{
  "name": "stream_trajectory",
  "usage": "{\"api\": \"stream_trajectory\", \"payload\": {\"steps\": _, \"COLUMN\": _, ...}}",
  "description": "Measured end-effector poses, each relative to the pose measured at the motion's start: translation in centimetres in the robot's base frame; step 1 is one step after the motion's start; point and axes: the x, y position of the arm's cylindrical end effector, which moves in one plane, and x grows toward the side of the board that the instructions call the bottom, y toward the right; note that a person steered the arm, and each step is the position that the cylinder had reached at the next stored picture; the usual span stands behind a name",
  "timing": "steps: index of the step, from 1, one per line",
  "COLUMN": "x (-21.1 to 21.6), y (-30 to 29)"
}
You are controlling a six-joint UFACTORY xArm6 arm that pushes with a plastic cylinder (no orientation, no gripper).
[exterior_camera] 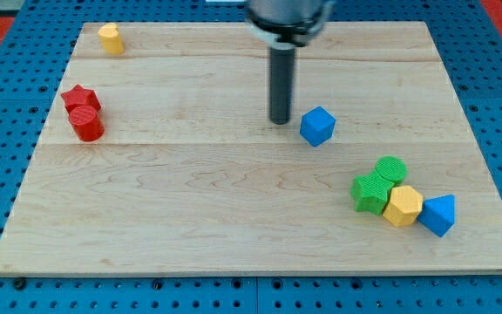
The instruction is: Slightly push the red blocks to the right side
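Note:
Two red blocks sit touching at the view's left: a red star-shaped block (80,98) and, just below it, a red cylinder (86,124). My tip (280,120) rests on the board near the middle, far to the right of the red blocks and just left of a blue cube-like block (317,126), with a small gap between them.
A yellow block (110,38) sits at the top left of the wooden board (190,218). At the lower right is a cluster: a green cylinder (391,169), a green block (372,193), a yellow hexagonal block (403,206) and a blue block (438,215).

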Motion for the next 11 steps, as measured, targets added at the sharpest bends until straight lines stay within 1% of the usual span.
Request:
{"api": "stream_trajectory", "payload": {"steps": 1, "x": 0.2, "y": 4.0}}
{"api": "stream_trajectory", "payload": {"steps": 2, "x": 2.4, "y": 6.7}}
{"api": "stream_trajectory", "payload": {"steps": 3, "x": 2.8, "y": 5.9}}
{"api": "stream_trajectory", "payload": {"steps": 4, "x": 0.1, "y": -1.4}}
{"api": "stream_trajectory", "payload": {"steps": 6, "x": -6.5, "y": -23.0}}
{"api": "stream_trajectory", "payload": {"steps": 7, "x": -8.1, "y": -31.8}}
{"api": "stream_trajectory", "payload": {"steps": 8, "x": -6.3, "y": -35.4}}
{"api": "stream_trajectory", "payload": {"steps": 10, "x": 0.1, "y": -29.2}}
{"api": "stream_trajectory", "payload": {"steps": 11, "x": 1.5, "y": -28.6}}
